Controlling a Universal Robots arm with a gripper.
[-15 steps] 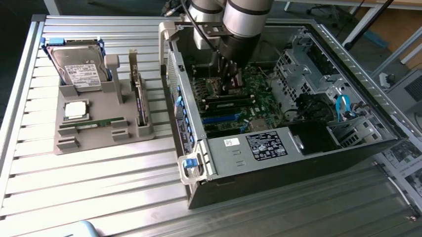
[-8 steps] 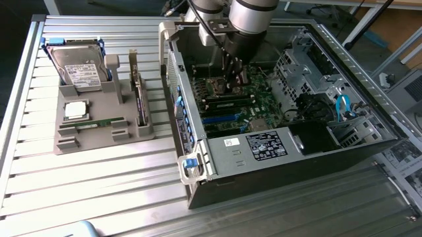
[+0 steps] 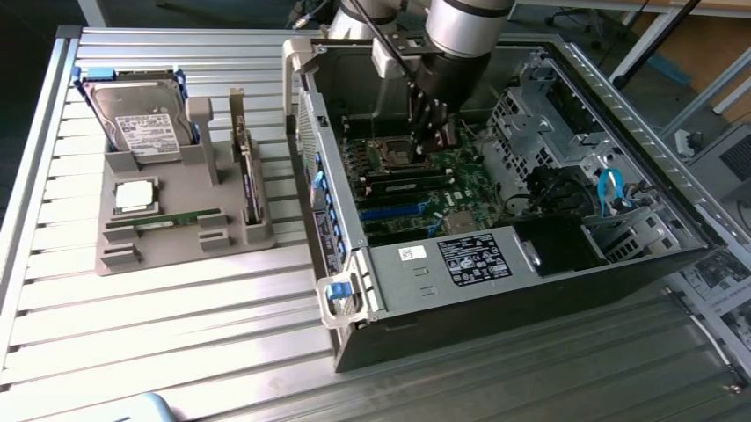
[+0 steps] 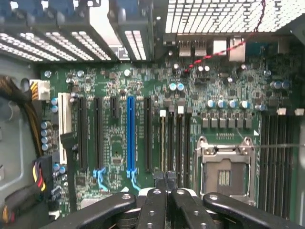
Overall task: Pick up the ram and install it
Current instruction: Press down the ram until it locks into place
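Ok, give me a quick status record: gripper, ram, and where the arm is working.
gripper: shut, inside the open computer case, above the motherboard
nearest part: processor socket
ram: lying in the grey tray outside the case, apart from the gripper
also in tray: hard drive, processor chip

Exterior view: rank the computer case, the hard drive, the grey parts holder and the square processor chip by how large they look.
1. Computer case
2. Grey parts holder
3. Hard drive, standing in the holder
4. Processor chip, lying on the holder

All four look clearly different in size.
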